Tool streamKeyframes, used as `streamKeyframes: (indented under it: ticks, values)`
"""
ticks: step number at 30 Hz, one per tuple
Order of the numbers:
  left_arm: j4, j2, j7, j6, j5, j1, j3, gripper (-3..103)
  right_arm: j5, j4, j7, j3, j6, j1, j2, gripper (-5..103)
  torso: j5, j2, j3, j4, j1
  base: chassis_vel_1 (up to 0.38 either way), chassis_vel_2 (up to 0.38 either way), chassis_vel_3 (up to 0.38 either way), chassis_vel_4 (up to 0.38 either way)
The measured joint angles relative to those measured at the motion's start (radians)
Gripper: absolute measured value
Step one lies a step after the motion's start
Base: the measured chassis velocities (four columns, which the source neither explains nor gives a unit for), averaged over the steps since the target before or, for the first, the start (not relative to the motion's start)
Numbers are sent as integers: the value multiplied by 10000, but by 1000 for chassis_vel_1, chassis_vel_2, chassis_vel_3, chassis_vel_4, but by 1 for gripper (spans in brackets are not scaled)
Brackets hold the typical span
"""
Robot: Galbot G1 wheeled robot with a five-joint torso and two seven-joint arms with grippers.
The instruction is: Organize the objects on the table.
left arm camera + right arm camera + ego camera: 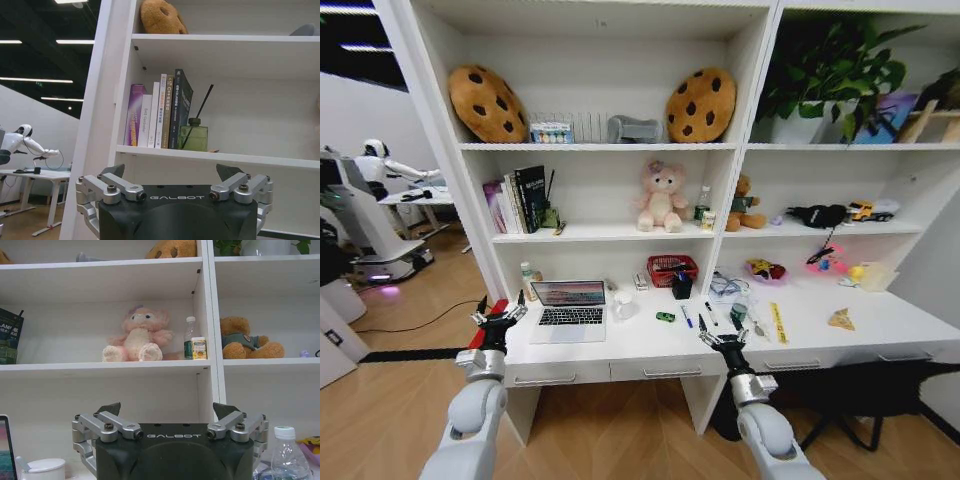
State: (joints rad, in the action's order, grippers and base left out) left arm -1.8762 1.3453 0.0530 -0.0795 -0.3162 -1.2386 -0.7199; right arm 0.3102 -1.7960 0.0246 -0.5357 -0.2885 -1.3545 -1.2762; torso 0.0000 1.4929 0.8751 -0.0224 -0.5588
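Silver slim laptop (568,310) on the white table (650,345) looked rigid, slippery, best gripped by its edge; left gripper (498,314) and right gripper (721,342) both hovered with jaws spread.

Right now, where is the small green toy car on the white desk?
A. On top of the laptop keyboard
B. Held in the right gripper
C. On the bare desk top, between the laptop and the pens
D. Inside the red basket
C: in the head view the green toy car sits on the bare top of the desk, to the right of the open laptop and left of the pens.
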Motion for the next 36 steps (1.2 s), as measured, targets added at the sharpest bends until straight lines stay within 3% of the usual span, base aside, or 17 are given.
streamKeyframes:
  ticks: [36]
  values:
    - [113, 15, -30, 45, 150, 45, 39, 102, -167, 120, 12, 173, -192, 51, -108, 100, 1, -1, 1, 1, -4, -68, 71, 69, -68]
